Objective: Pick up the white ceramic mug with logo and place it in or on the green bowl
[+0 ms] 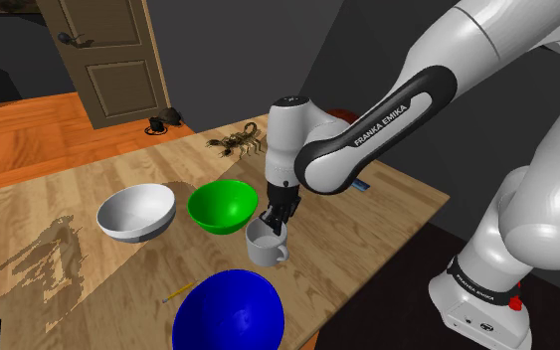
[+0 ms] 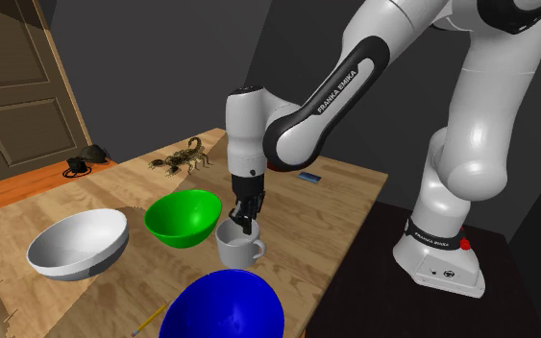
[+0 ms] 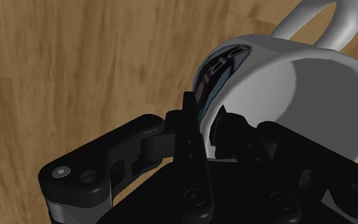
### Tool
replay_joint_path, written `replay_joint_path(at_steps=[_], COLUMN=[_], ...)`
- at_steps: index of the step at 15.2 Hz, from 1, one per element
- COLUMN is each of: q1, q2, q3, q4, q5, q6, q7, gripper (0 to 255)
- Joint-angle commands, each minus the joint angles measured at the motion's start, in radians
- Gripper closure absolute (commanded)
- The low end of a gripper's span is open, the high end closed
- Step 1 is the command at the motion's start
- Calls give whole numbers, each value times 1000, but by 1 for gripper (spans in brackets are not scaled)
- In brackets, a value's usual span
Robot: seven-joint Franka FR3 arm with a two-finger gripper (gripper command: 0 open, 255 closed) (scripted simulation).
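Shoulder view: I see the gripper (image 1: pixel 276 221) down on the white mug (image 1: pixel 266 249), which sits on the table (image 1: pixel 69 259) at the green bowl's (image 1: pixel 222 206) four o'clock. Second exterior view: mug upright, just beside the bowl. Wrist view: fingers (image 3: pixel 190 124) nearly closed, pinching the mug's wall.

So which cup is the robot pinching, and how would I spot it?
Look at the wooden table with three bowls on it. Between the green bowl and the blue bowl stands a mug, its rim pinched by the black jaws. It is the only white thing with a handle and a dark logo; the white bowl nearby has neither.
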Motion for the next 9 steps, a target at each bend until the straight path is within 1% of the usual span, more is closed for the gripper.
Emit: replay_joint_path(at_steps=[1, 4, 9], q1=[0, 0, -1], q2=[0, 0, -53], q3=[0, 0, -1], q4=[0, 0, 21], q5=[0, 0, 26], q6=[0, 0, -71], q7=[0, 0, -17], gripper=[255, 255, 255])
